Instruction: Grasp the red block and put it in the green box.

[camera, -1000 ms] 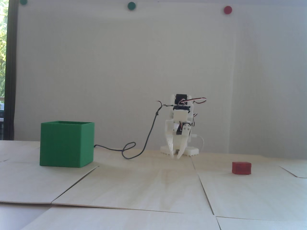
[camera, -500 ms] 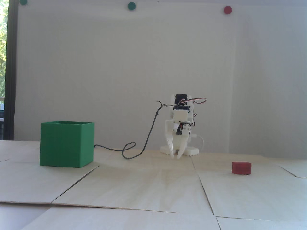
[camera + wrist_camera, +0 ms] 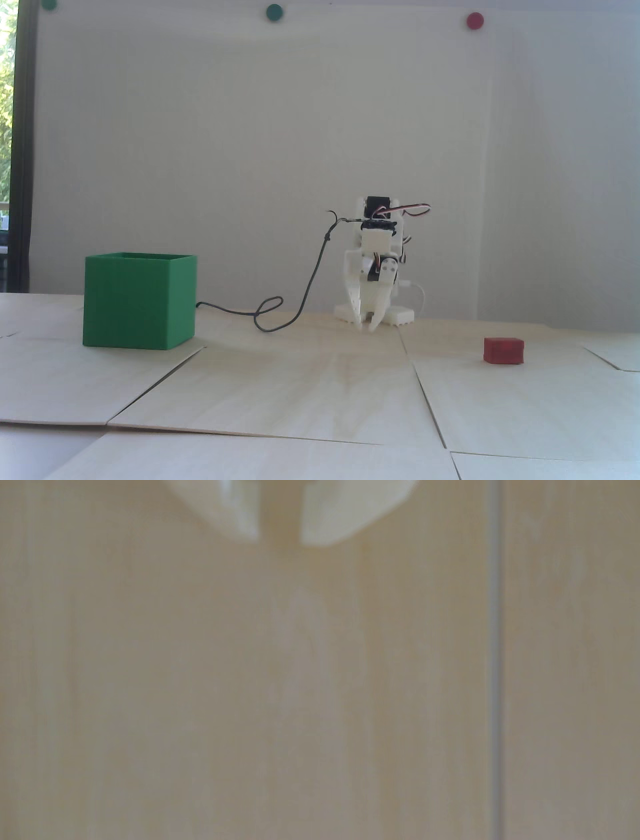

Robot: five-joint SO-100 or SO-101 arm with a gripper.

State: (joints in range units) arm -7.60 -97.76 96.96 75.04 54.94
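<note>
Where the tabletop [image 3: 310, 390] comes nearest the fixed camera, it is bare pale wood made of several panels, with thin seams running between them and one panel edge lifted slightly at the near left. Further back, toward the right edge in the fixed view, the block [image 3: 503, 350] sits flat on the wood by itself, red and squat, well apart from everything else. Toward the left edge, at about the same depth or a little further, stands the box [image 3: 135, 302], green, upright, open at the top; its inside cannot be seen from this low angle. A dark cable [image 3: 305, 295] loops on the tabletop just right of the box and rises to the arm [image 3: 377, 260].

That white arm is folded low near the far edge, roughly midway between box and block, with its gripper [image 3: 366, 325] pointing down and its tips close to the wood; whether they touch it cannot be told. The gripper [image 3: 280, 539] holds nothing: in the wrist view its two white fingers [image 3: 228, 511] enter from the top edge with a narrow gap between them, only slightly parted, and blurred wood grain with one seam lies below.

Behind the far edge is a white wall [image 3: 250, 150] with three round markers near the top, two green [image 3: 274, 12] and one red [image 3: 474, 20].
</note>
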